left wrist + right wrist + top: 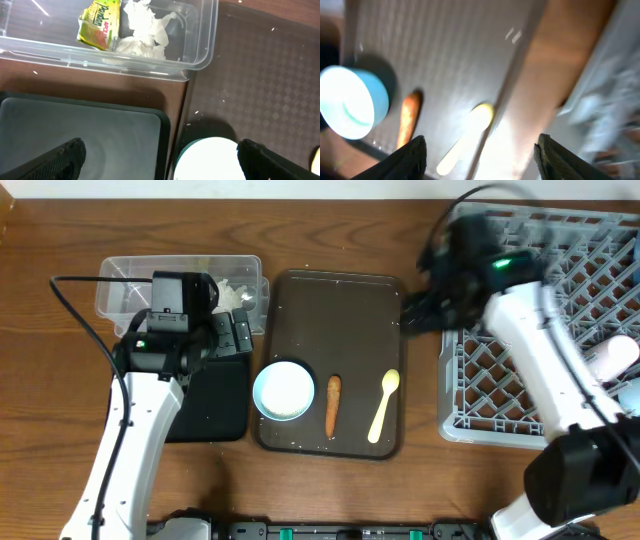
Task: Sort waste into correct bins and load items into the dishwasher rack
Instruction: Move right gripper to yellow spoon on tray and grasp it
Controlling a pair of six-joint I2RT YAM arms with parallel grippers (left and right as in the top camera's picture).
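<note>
Sorting is running partway: the wrapper (99,22) and tissue (145,30) are lying in the clear tub (202,50) off the far-left corner of the brown tray (340,320), and a pinkish cup (615,358) and light blue cup (632,395) are sitting in the rack (490,380) right of that tray. 3 things are waiting on it: the bowl (284,390), carrot stick (332,405) and spoon (383,405). The left hand (161,147) is gaping wide and the right hand (481,140) is partly open, gripping nothing. Only the left wrist view is showing the wrapper; only the overhead, the cups.
</note>
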